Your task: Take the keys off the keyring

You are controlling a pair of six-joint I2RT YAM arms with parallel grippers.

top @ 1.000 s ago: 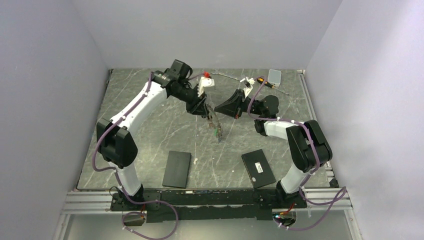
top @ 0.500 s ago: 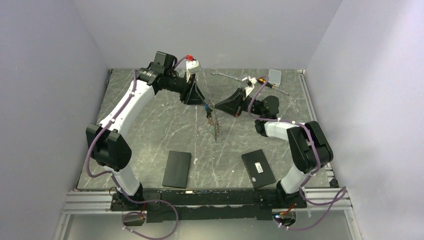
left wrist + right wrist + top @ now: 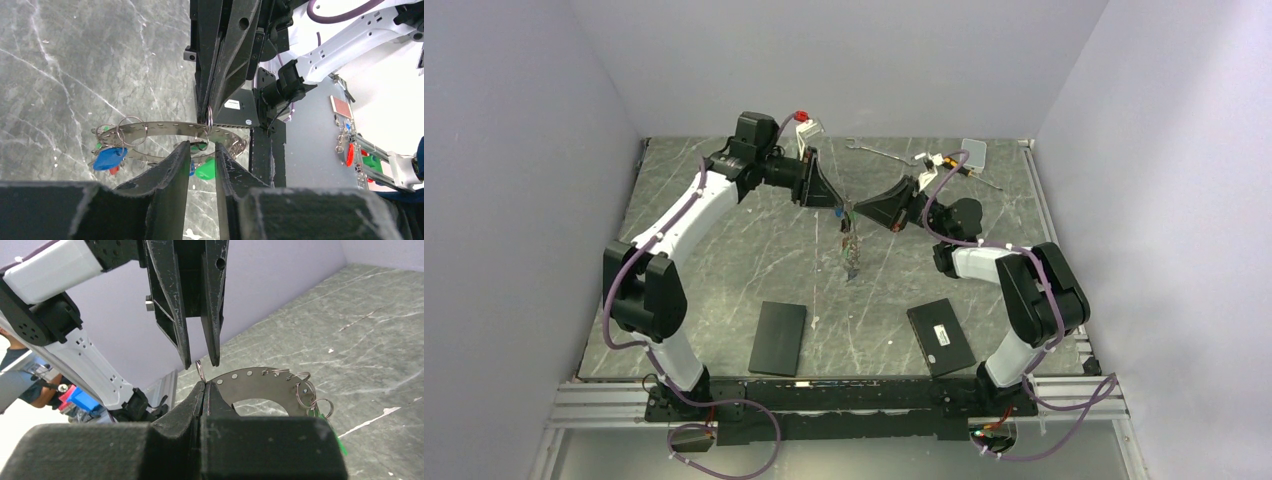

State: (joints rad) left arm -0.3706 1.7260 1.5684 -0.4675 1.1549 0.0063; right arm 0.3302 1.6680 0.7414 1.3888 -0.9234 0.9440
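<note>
Left pincer (image 3: 201, 361): it reaches in from the left. Its jaws are spread by a narrow gap and pinch nothing. The tips stand on both sides of a small split ring (image 3: 200, 371).
Small split ring: it stands upright on the edge of the keyring (image 3: 165, 127), just beside the tips of the right pincer (image 3: 208, 111). Whether a key hangs on it I cannot tell.
Keyring: a flat grey band with holes, held up in the air above the table (image 3: 724, 270), between the two pincers.
Keys (image 3: 109, 157): they hang from small rings along the band, with blue, green and red tags, all on the keyring, none taken off.
Right pincer: pressed together on the edge of the band, and it alone carries it. Whether it also catches the small ring I cannot tell.
Step in hand: in my judgement, the left pincer must take this one ring and work it off the band.
How to do it well: close only when the ring wire is fully between the pads, then pull along the ring's own turn, slowly. The right pincer should keep firm and not turn.
Risk: the wire is thin and can slip out, or the band can swing and the hanging keys can tangle.
</note>
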